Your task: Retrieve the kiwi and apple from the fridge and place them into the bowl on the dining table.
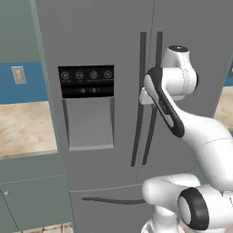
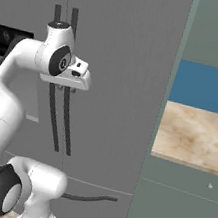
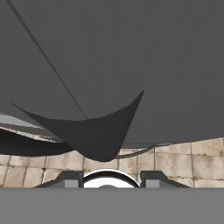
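Note:
The grey steel fridge (image 1: 104, 41) stands right in front of me with both doors closed, so the kiwi and the apple are hidden. The bowl and the dining table are out of view. My gripper (image 1: 144, 98) (image 2: 70, 87) points downward against the pair of dark vertical handles (image 1: 142, 59) (image 2: 65, 123) at the door seam. In the hand view a dark curved handle (image 3: 100, 140) runs down to just between my fingertips (image 3: 70, 177), and the gripper (image 3: 111, 177) is open, not gripping it.
The black dispenser panel (image 1: 86, 82) is on the left door. A curved drawer handle (image 1: 109, 200) (image 2: 90, 197) lies below. Beige counters (image 1: 25, 127) (image 2: 197, 137) with teal cabinets flank the fridge. Tiled floor (image 3: 183, 162) lies beneath.

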Motion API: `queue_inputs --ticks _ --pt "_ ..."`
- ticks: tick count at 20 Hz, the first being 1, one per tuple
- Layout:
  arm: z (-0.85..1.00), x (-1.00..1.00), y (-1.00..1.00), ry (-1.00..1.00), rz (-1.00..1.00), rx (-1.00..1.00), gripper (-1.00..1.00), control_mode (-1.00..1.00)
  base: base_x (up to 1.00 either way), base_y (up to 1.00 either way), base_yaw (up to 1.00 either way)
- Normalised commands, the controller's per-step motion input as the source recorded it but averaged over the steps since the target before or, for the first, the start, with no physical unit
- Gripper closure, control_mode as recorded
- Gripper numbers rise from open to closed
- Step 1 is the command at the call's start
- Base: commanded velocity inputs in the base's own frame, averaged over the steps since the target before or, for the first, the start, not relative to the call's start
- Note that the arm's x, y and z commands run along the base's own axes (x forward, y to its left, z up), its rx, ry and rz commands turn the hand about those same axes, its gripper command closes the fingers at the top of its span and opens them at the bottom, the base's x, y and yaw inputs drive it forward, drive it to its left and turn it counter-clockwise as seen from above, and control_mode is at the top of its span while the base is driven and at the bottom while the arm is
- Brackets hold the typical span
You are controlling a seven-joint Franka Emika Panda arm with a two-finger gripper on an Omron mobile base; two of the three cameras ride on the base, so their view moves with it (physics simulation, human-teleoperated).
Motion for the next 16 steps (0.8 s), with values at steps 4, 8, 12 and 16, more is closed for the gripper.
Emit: queue_inputs --ticks 4,8,12,16 --pt "-0.01 -0.48 0.0 -0.07 0.0 0.0 -1.0 -1.0 0.0 0.0 0.0" --pt "-0.03 -1.0 0.0 -0.24 0.0 0.0 -1.0 -1.0 0.0 0.0 0.0" --pt "-0.08 -0.94 0.0 -0.23 0.0 0.0 -1.0 -1.0 0.0 0.0 0.0" --pt "-0.14 -0.7 0.0 -0.2 0.0 0.0 -1.0 -1.0 0.0 0.0 0.0"
